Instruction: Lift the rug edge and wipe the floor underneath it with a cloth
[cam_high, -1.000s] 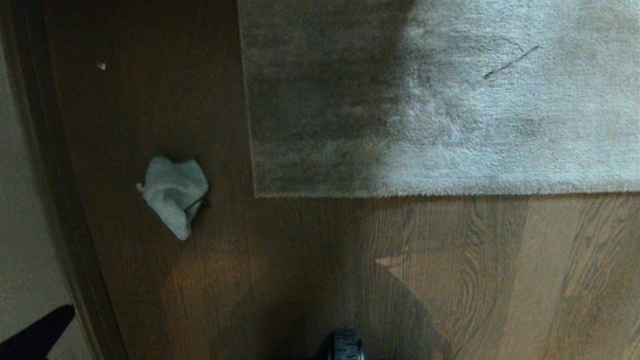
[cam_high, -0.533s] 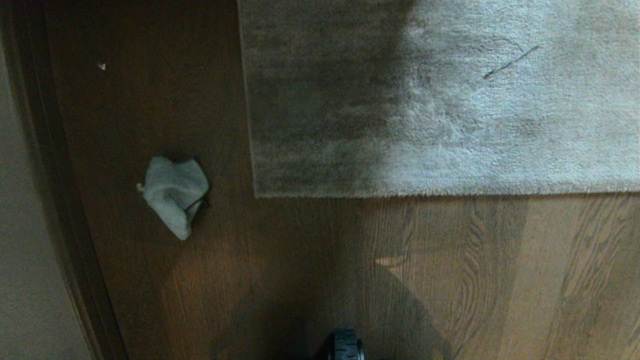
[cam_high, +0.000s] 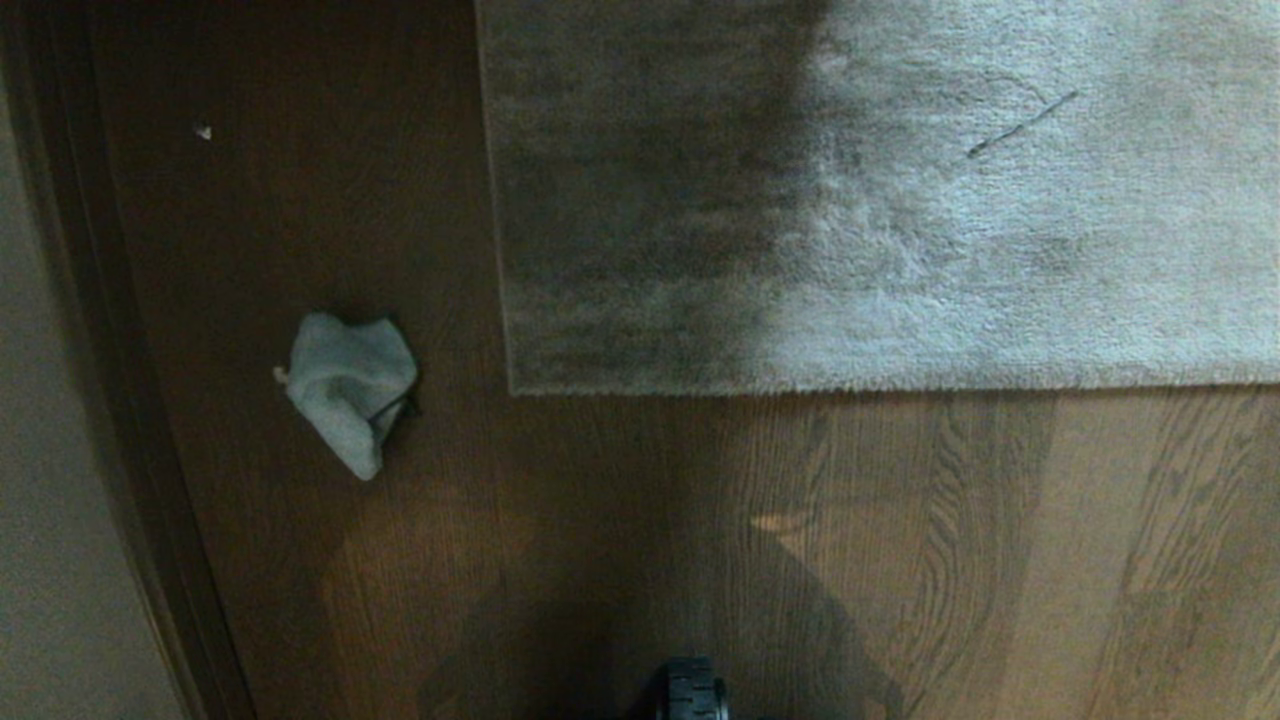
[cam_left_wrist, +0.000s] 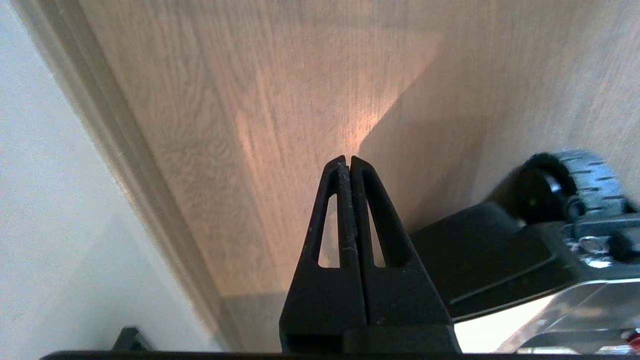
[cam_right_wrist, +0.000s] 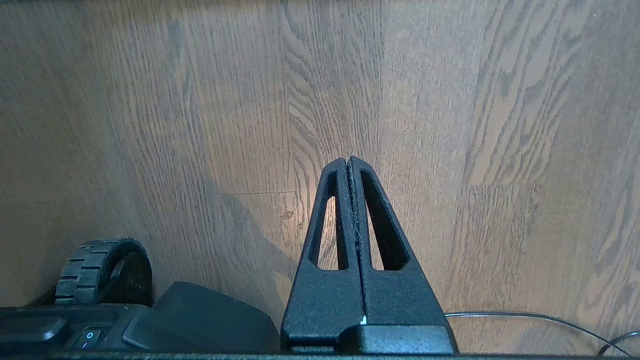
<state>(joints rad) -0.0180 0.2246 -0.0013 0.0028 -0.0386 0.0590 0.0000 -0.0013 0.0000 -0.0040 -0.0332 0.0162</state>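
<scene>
one cloth (cam_high: 350, 390), one rug (cam_high: 900, 200), two claws (cam_left_wrist: 346, 161) (cam_right_wrist: 348, 162)

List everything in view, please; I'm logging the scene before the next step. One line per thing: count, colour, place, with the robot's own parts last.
rug: one, grey-beige, lying flat at the head view's top centre and right, its corner square on the floor.
floor: one, brown wood-grain planks, under everything.
cloth: one, pale grey-blue, crumpled on the floor left of the rug corner, apart from it.
baseboard: one, dark brown strip along the head view's left, with a pale wall beyond.
white speck: one, on the floor beyond the cloth.
dark streak: one, on the rug pile, upper right.
cable: one, thin, dark, on the floor near the right hand.
base wheel: one, black, bottom centre.
left hand: one, black, shut, empty, above the floor by the baseboard.
right hand: one, black, shut, empty, above bare floor.
</scene>
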